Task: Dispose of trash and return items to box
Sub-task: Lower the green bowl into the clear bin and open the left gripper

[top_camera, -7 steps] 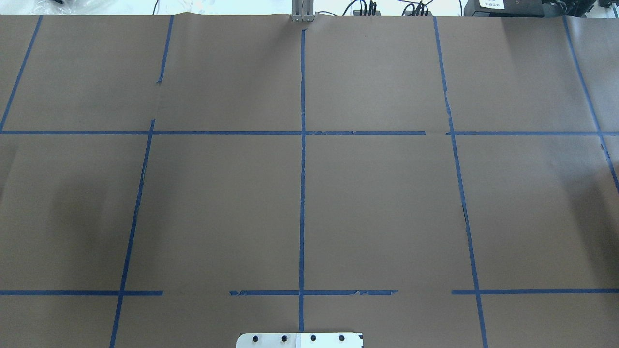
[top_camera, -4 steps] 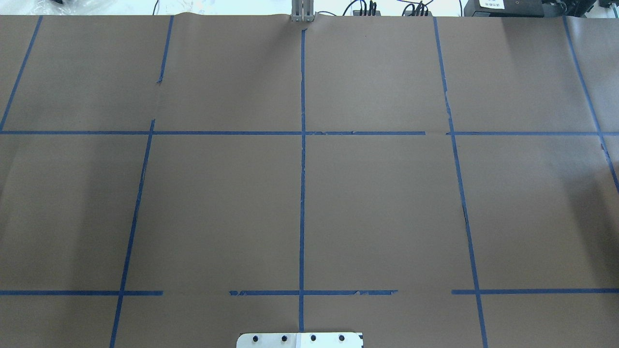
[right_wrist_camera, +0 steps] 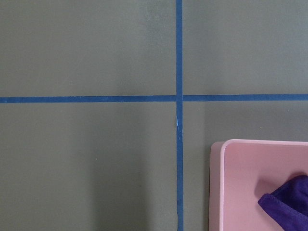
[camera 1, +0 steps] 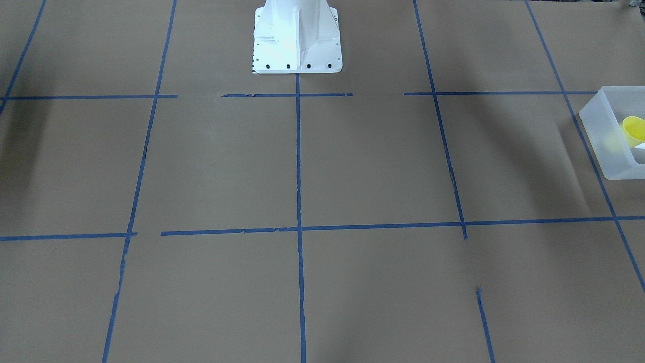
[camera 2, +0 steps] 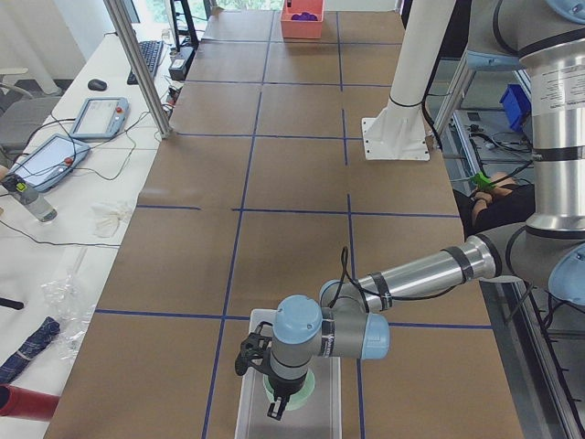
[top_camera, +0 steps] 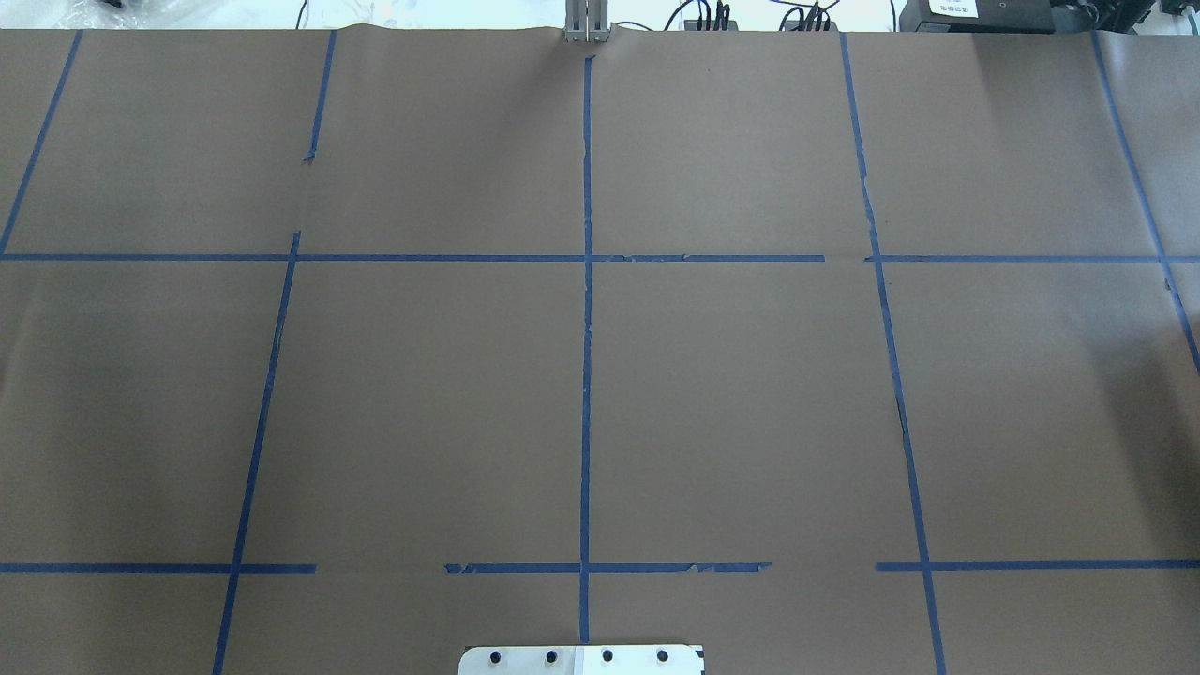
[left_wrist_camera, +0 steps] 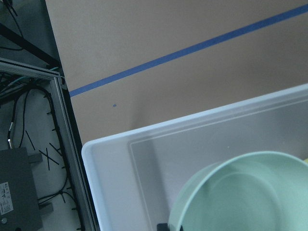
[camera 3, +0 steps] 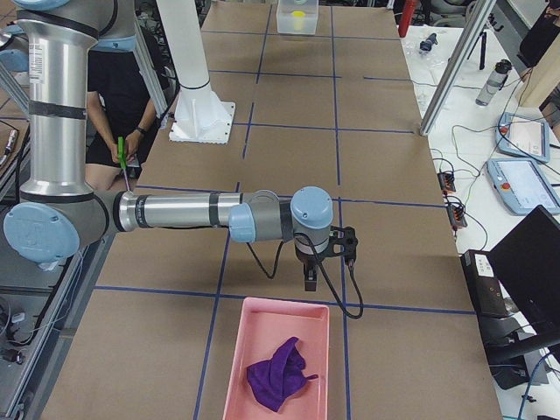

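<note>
Can't read anything: sticker (camera 2: 559,87) on the arm (camera 2: 556,155) and label (left_wrist_camera: 8,204) on the black box (left_wrist_camera: 19,175) are just blur.

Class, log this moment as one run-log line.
left claw: over box, green bowl, state unclear | box: holds yellow cup | right claw: near pink tray, state unclear

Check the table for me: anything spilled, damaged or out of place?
Nothing spilled. The blue tape grid is torn and gapped in places, which looks only cosmetic. The yellow cup looks tipped on its side inside the box. A purple cloth lies crumpled in the pink tray.
</note>
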You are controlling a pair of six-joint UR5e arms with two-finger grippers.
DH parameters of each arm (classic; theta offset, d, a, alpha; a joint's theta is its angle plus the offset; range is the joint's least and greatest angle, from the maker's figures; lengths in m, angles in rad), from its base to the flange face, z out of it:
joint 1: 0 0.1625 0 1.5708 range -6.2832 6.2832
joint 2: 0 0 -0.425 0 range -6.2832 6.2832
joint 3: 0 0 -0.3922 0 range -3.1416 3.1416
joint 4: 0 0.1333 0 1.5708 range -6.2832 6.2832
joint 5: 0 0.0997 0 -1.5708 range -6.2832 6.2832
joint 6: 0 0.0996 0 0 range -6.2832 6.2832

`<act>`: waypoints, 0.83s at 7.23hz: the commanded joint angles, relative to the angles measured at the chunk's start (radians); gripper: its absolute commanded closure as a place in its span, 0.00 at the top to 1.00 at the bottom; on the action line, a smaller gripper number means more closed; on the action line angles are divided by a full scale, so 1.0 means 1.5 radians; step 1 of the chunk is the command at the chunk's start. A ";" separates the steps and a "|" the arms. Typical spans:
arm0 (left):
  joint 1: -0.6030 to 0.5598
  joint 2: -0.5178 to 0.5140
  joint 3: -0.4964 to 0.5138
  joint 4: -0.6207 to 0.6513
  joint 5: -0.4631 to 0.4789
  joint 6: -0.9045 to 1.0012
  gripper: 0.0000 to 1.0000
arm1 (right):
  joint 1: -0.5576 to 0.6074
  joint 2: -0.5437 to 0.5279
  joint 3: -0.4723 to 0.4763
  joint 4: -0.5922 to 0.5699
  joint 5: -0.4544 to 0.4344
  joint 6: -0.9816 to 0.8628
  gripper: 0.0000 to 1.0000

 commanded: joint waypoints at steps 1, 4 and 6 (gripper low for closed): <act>0.000 -0.008 0.005 -0.012 0.017 -0.003 0.68 | 0.000 -0.001 -0.002 0.015 0.001 0.003 1.00; 0.000 -0.007 0.001 -0.014 0.017 -0.008 1.00 | 0.000 -0.001 -0.001 0.015 0.001 0.003 1.00; -0.001 -0.013 -0.028 -0.013 0.010 -0.019 1.00 | 0.000 0.000 -0.001 0.016 0.000 0.002 1.00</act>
